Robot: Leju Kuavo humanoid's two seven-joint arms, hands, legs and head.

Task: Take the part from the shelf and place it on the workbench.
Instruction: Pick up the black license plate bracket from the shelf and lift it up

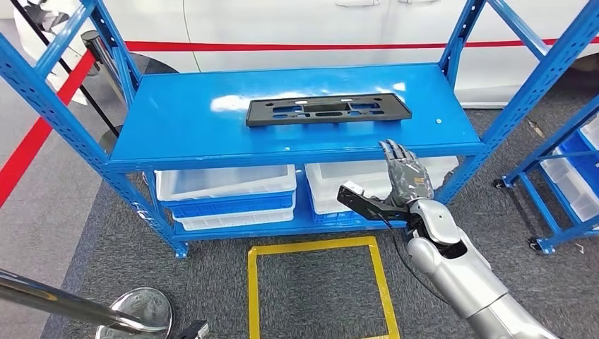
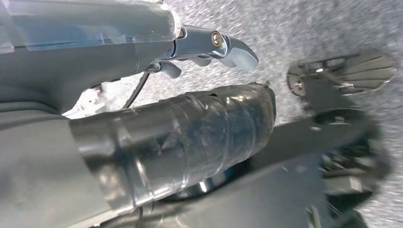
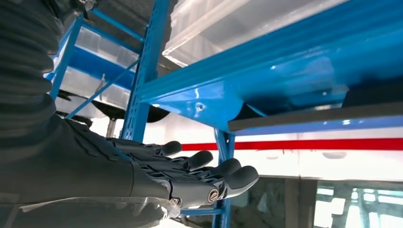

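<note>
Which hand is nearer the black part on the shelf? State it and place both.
Right. The right hand is raised at the shelf's front edge, just short of the black part, fingers extended. The left hand hangs low over the floor.

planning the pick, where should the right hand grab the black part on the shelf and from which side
Probably the right short end of the black part, approached from the shelf's open front. It lies flat and long across the blue shelf, and the right hand, fingers straight and together, is already at the front edge.
</note>
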